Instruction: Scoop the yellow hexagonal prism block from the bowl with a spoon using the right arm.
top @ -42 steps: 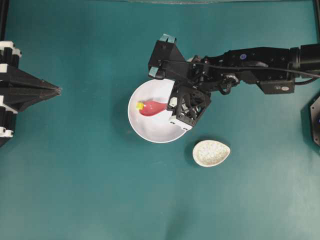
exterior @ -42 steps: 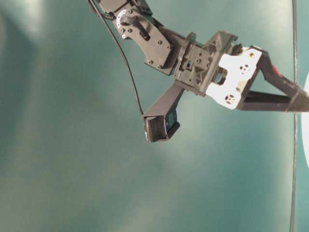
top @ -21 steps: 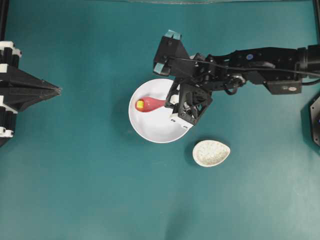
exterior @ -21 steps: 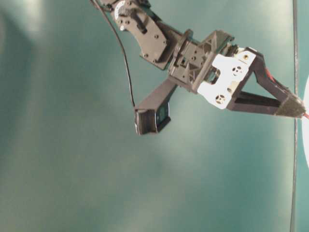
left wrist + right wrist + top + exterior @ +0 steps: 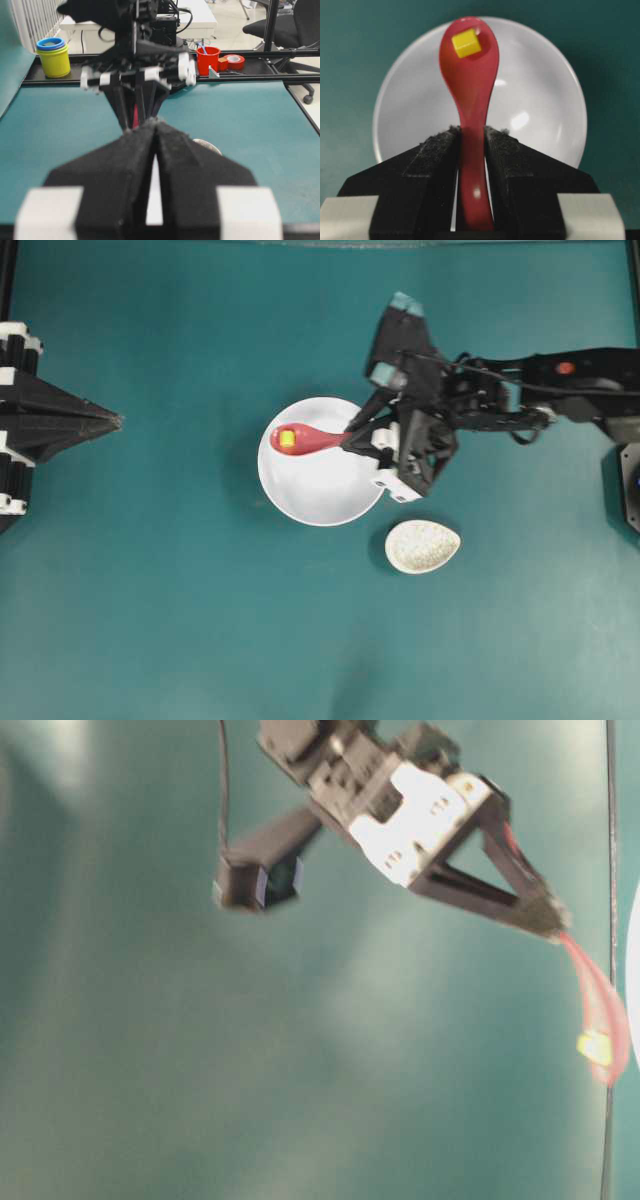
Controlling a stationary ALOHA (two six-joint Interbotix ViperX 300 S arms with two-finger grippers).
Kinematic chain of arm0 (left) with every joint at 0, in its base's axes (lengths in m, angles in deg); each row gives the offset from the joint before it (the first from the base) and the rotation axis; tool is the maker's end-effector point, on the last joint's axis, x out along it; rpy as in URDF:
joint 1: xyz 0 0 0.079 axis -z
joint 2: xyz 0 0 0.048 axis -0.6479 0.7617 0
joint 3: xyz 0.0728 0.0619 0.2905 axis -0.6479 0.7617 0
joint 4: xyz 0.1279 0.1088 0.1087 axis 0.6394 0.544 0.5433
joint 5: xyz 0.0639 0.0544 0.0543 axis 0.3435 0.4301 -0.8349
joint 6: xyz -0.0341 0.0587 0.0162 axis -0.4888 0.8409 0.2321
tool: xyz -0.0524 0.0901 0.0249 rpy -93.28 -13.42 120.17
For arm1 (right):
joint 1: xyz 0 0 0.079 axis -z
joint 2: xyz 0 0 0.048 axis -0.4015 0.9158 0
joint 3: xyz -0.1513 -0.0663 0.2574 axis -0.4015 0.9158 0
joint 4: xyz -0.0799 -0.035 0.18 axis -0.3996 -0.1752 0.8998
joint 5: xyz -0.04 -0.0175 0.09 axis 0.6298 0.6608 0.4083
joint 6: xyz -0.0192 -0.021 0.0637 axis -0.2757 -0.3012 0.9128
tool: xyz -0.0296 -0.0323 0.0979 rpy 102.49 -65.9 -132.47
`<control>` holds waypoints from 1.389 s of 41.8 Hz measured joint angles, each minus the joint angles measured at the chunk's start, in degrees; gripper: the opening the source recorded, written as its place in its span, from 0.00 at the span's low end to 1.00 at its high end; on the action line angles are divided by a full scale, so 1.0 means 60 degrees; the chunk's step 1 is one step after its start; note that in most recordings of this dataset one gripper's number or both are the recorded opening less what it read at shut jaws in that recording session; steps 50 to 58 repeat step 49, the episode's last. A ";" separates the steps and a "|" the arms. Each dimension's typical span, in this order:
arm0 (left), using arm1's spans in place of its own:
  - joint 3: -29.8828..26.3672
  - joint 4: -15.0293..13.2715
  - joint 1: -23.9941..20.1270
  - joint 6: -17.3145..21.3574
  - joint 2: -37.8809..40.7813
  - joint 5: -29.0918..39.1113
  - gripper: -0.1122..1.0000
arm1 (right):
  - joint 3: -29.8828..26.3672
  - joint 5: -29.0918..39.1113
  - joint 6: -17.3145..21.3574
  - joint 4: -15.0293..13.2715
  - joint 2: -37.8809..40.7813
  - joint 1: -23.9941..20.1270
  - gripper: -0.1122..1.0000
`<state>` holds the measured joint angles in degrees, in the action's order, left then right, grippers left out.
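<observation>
Overhead view: black right gripper [image 5: 352, 435] w/ white end pieces pinches the handle of the glossy pinkish-red soup spoon [image 5: 305, 439], scoop over the upper-left part of the round white bowl [image 5: 320, 495]. Tiny bright yellow hexagonal prism block [image 5: 287, 439] sits in the scoop. Small speckled off-white oval dish [image 5: 422, 546] lies on the teal table [image 5: 180, 620], just right of and nearer than the bowl, apart from it. Right wrist cam: spoon handle [image 5: 472, 150] clamped betw both fingers [image 5: 437, 155], block [image 5: 466, 43] at the scoop's far end, bowl [image 5: 540, 115] beneath. Left gripper [image 5: 112, 421] sits well apart at far left edge, fingers pressed together, holding nothing; left wrist cam confirms [image 5: 155, 131]. Table-level view blurred: spoon [image 5: 598, 1020] tilts down from the fingertips, block [image 5: 595, 1048] in scoop.
</observation>
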<state>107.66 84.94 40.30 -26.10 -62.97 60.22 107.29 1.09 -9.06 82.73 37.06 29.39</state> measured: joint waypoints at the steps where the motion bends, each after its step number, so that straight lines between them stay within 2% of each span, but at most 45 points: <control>1: 0.0000 -0.0015 0.0000 0.0000 0.0000 0.0000 0.10 | 0.0073 -0.0073 0.0000 0.0015 -0.0103 0.0000 0.31; 15: 0.0000 -0.0015 0.0000 0.0000 0.0000 0.0044 0.10 | 0.0806 -0.0469 -0.0029 0.0015 -0.1875 -0.0029 0.31; 22: 0.0000 -0.0015 0.0000 0.0000 0.0000 0.0059 0.10 | 0.0981 -0.0586 -0.0015 0.0000 -0.2344 -0.0015 0.31; 58: 0.0000 -0.0015 0.0000 0.0000 0.0000 0.0366 0.10 | 0.1025 -0.0718 -0.0015 0.0015 -0.2417 -0.0015 0.31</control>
